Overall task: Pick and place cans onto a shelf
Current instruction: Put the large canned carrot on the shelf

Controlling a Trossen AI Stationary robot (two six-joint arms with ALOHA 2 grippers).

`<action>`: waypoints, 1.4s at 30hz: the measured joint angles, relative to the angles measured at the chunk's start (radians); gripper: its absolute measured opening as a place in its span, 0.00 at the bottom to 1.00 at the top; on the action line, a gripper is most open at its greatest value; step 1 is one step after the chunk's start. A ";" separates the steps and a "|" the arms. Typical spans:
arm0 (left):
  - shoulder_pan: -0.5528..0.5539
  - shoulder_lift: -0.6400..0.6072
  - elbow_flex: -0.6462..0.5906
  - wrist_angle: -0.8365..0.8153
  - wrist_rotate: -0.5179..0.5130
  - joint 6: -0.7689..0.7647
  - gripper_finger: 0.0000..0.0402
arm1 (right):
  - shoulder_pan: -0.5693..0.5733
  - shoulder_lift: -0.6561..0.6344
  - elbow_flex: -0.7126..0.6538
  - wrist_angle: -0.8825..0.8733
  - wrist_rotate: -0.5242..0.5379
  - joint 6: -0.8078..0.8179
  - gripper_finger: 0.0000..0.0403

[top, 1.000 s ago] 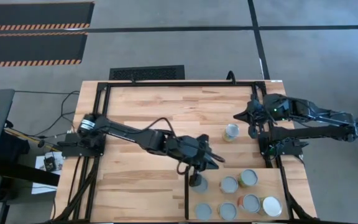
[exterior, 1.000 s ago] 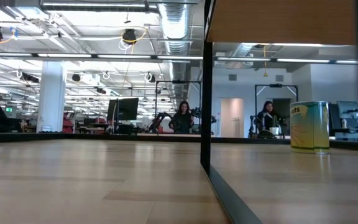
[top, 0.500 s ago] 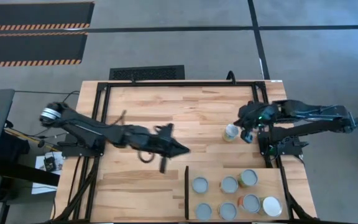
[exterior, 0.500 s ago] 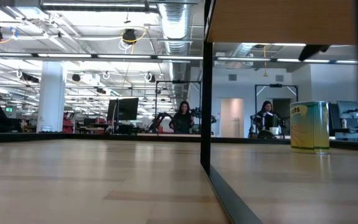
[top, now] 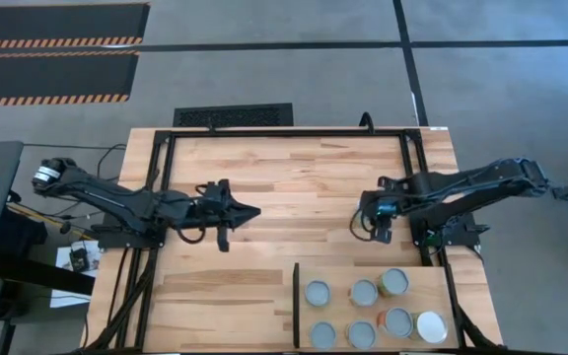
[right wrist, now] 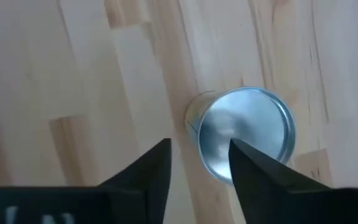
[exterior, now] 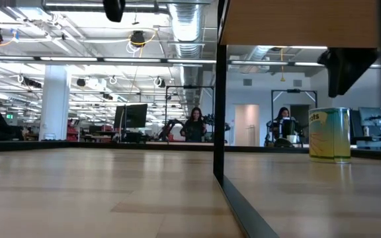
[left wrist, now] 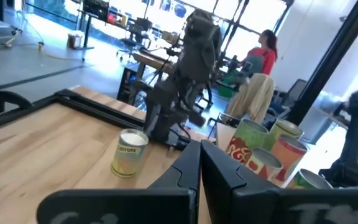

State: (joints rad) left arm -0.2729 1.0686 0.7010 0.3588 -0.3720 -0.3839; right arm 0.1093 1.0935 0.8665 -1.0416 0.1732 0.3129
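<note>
- Our right gripper [right wrist: 199, 163] hangs above a lone can [right wrist: 246, 133] standing upright on the worktop [top: 294, 177]; its fingers [right wrist: 143, 174] are parted narrowly, holding nothing, and the can's silver top sits just beyond and to one side of the fingertips.
- Our left gripper [top: 248, 210] hovers over the bare worktop with fingers pressed together, well apart from every can.
- Seven cans [top: 363, 292] stand on the shelf [top: 460, 294], beside its black divider [top: 295, 305].
</note>
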 joint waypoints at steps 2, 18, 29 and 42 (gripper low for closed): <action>0.000 -0.007 -0.013 0.001 -0.003 0.000 0.00 | 0.002 0.036 0.000 0.002 0.019 -0.008 0.48; -0.001 -0.001 -0.020 -0.012 -0.007 0.003 0.00 | -0.033 0.229 0.008 0.006 0.031 -0.061 0.12; -0.001 0.000 -0.020 -0.048 -0.033 0.005 0.00 | -0.016 0.086 0.096 -0.149 -0.167 0.039 0.01; -0.001 0.000 -0.019 -0.072 -0.036 0.006 0.00 | 0.287 0.119 0.637 -0.528 -0.152 0.215 0.01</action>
State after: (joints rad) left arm -0.2737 1.0687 0.6823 0.2870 -0.4079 -0.3782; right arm 0.3967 1.2126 1.5031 -1.5699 0.0208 0.5276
